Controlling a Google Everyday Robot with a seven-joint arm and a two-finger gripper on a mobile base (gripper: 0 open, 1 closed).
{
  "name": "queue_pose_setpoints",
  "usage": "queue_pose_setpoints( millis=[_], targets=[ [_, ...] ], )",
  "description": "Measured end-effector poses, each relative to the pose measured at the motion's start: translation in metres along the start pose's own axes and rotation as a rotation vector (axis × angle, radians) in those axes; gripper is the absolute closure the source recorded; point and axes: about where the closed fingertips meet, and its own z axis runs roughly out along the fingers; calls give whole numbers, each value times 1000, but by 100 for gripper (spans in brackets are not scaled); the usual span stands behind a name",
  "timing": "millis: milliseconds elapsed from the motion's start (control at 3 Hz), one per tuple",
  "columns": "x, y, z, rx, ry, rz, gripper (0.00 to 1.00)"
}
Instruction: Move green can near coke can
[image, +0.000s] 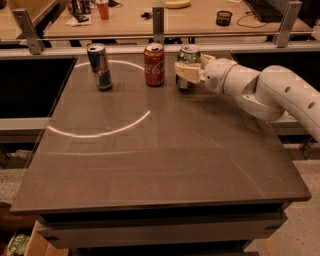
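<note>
The green can (188, 56) stands upright at the back of the brown table (160, 150), a short gap to the right of the red coke can (154, 65). My gripper (186, 74) reaches in from the right on a white arm (270, 92) and is shut on the green can, with cream fingers (189, 75) wrapped across its middle. The can's base is at or just above the tabletop; I cannot tell if it touches.
A slim blue-silver can (99, 66) stands at the back left, left of the coke can. A metal rail with posts (158, 25) runs behind the table. A second table with clutter lies beyond it. A bright curved light arc (100, 132) marks the tabletop.
</note>
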Motion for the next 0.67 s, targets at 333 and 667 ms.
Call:
queue_pose_setpoints(
  millis=[333,667],
  targets=[
    [7,12,10,-31,8,27,100],
    [13,21,20,-73,13,17,100]
  ],
)
